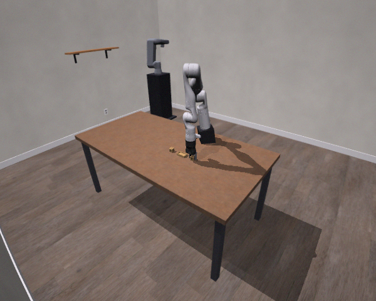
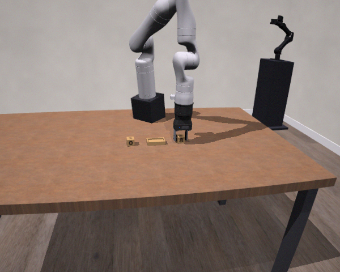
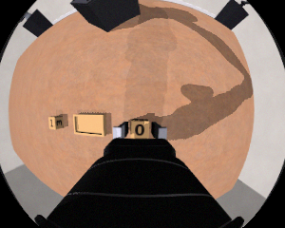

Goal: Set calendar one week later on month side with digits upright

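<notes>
"How was the work laid out?"

"On the long brown wooden table [image 1: 149, 139] [image 2: 105, 169] [image 3: 85, 71], everything was kept within reach of the white seven-joint arm [image 1: 190, 93] [image 2: 184, 90]. The black two-finger gripper [image 1: 192, 158] [image 2: 181, 140] [image 3: 140, 127] was pointed downward, its fingers spread apart, clamped on nothing."

"And the calendar?"

"The shallow tan wooden tray [image 1: 182, 156] [image 2: 156, 143] [image 3: 89, 134] was left flat between the cubes, its floor unoccupied, presumably so each could be set in from its own side."

"Why were the fingers parted?"

"The tan cube marked 8 in front [image 1: 192, 158] [image 2: 181, 139] [image 3: 140, 129] was straddled by them; room for a release or a fresh grasp was probably wanted. The tan cube marked 0 in front [image 1: 172, 150] [image 2: 130, 142] [image 3: 55, 123] was placed well apart, likely awaiting its turn."
</notes>
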{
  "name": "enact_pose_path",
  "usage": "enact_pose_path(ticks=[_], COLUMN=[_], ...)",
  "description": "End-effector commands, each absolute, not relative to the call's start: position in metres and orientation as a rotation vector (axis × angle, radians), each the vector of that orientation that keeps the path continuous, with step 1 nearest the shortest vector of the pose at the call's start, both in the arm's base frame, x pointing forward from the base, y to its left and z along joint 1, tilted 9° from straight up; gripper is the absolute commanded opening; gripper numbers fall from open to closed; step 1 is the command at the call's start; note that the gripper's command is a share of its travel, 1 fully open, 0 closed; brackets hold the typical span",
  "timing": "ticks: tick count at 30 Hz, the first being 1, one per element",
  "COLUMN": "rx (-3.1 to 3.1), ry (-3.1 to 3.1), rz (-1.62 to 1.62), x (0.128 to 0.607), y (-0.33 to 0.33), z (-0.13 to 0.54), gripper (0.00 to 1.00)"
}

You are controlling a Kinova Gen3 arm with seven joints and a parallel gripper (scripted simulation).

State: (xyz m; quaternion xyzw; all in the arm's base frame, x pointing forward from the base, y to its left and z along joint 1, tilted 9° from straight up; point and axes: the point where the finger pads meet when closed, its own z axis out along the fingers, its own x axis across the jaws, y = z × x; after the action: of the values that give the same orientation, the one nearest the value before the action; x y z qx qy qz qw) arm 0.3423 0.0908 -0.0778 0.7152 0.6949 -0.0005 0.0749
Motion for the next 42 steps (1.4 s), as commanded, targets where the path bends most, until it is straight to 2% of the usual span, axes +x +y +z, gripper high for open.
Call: enact_pose_path(ticks=[1, 11, 25, 37, 38, 42], rx=[2.145, 2.145, 2.145, 2.145, 2.145, 2.145], ry=[2.085, 2.085, 2.085, 2.085, 2.085, 2.085], rz=[0.0, 0.0, 0.0, 0.0, 0.0, 0.0], x=[0.343, 0.342, 0.335, 0.333, 0.333, 0.333], y=[0.091, 0.092, 0.099, 0.101, 0.101, 0.101], z=[-0.077, -0.072, -0.006, 0.012, 0.012, 0.012], gripper=[0.9, 0.9, 0.9, 0.9, 1.0, 1.0])
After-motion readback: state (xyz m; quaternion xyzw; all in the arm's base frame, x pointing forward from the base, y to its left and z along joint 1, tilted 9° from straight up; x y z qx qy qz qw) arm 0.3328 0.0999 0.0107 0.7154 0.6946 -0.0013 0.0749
